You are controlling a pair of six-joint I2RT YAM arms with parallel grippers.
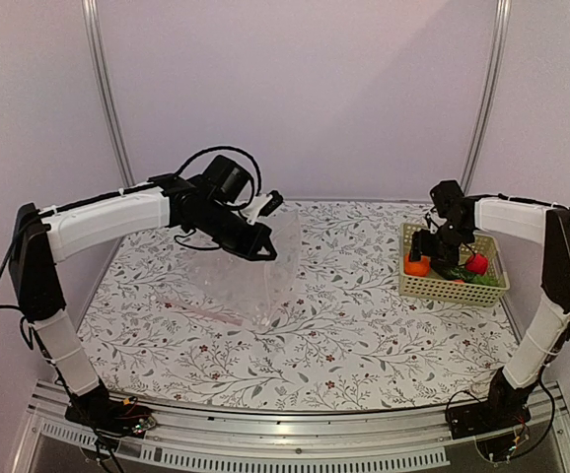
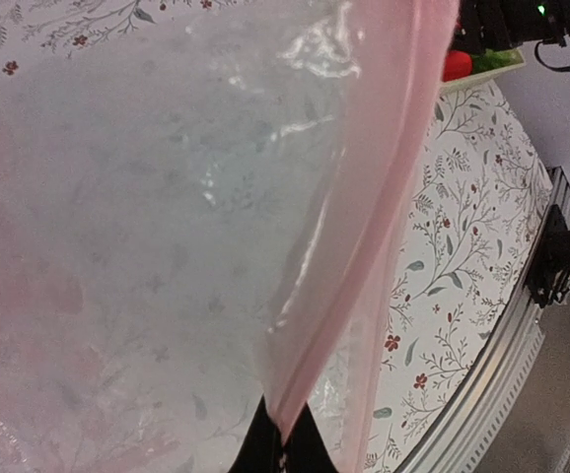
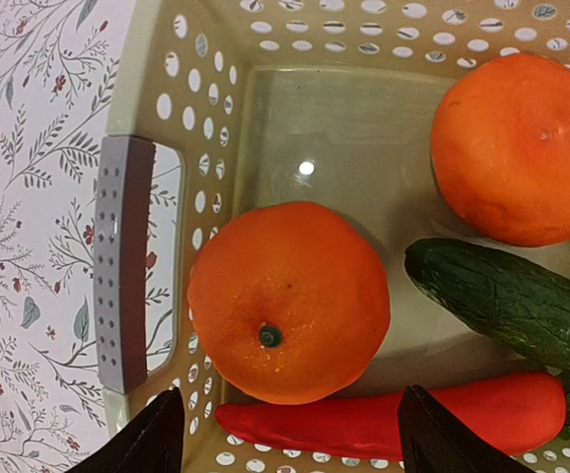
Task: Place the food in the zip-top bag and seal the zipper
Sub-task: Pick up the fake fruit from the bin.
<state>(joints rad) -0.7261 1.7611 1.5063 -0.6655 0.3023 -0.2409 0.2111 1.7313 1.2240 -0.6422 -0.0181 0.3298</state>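
Two pincers, one desk (image 1: 364, 345). Left pincer (image 2: 283, 445): pinching the zipper (image 2: 364, 246) of the zip-top bag (image 1: 250, 271), held up well left of the basket (image 1: 453, 292), its lower edge on the desk. In the basket: first orange (image 3: 288, 301), long red fruit (image 3: 384, 422), cucumber (image 3: 507, 307), second orange (image 3: 522, 148). Right pincer (image 3: 290, 439): spread, over the first orange in the basket.

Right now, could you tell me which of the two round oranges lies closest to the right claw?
The round orange showing its dark stem dot, beside the grey handle of the pale perforated basket; the other orange sits farther off.
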